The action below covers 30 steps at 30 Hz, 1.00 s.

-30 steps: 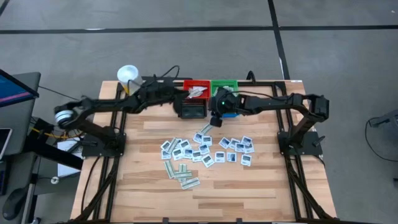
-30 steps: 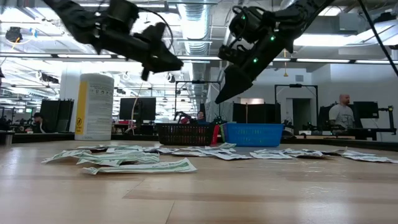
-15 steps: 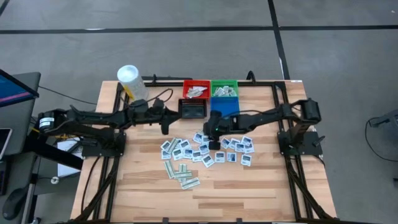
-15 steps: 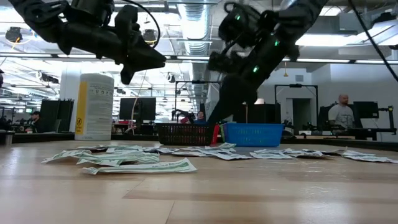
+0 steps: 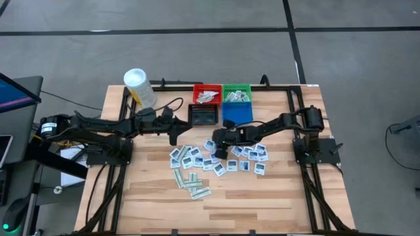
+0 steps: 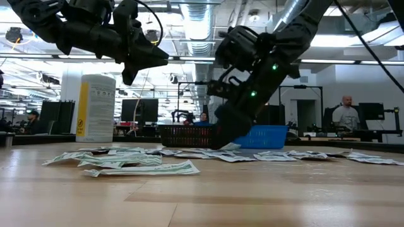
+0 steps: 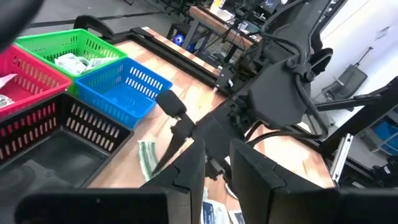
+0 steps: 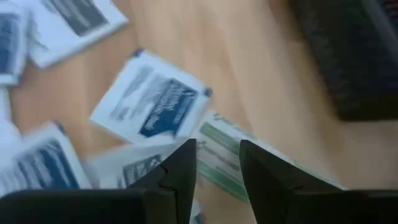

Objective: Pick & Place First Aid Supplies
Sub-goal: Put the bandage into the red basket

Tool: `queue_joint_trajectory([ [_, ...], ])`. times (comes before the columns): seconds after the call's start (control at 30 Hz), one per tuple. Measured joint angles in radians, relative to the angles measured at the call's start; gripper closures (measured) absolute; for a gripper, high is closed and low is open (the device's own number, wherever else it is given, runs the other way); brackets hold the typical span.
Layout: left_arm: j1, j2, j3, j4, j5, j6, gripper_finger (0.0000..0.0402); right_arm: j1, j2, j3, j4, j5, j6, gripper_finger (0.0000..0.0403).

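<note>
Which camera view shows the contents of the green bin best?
The high view: it looks straight down into the green bin, showing pale packets inside. The left wrist view shows them at a slant. In the low view the bin is hidden; the right wrist view misses it.

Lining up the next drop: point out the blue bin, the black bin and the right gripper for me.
blue bin (image 7: pixel 127 87): left wrist view, on its mesh side wall.
black bin (image 5: pixel 203 115): high view, on its dark floor.
right gripper (image 8: pixel 217 163): right wrist view, midway between its fingertips, over a green-striped strip.
</note>
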Motion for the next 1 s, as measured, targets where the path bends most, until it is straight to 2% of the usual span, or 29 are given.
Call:
queue_joint_trajectory([
  [0.07, -0.001, 0.000, 0.000, 0.001, 0.000, 0.000, 0.0325, 0.000, 0.020, 0.004, 0.022, -0.039, 0.009, 0.0285],
  [0.33, -0.011, 0.000, 0.000, 0.001, 0.000, 0.000, 0.0325, 0.033, 0.076, 0.006, 0.000, -0.042, 0.028, 0.0294],
  [0.6, -0.015, 0.000, 0.000, 0.001, -0.004, 0.000, 0.0325, 0.035, 0.069, 0.003, -0.023, -0.089, 0.055, 0.0394],
  [0.8, -0.015, 0.000, 0.000, 0.001, -0.003, 0.000, 0.0325, 0.034, 0.009, 0.000, -0.042, -0.103, 0.058, 0.0399],
  [1.0, -0.033, 0.000, 0.000, 0.001, -0.004, 0.000, 0.0325, 0.036, -0.118, -0.007, -0.073, -0.055, 0.042, 0.0402],
])
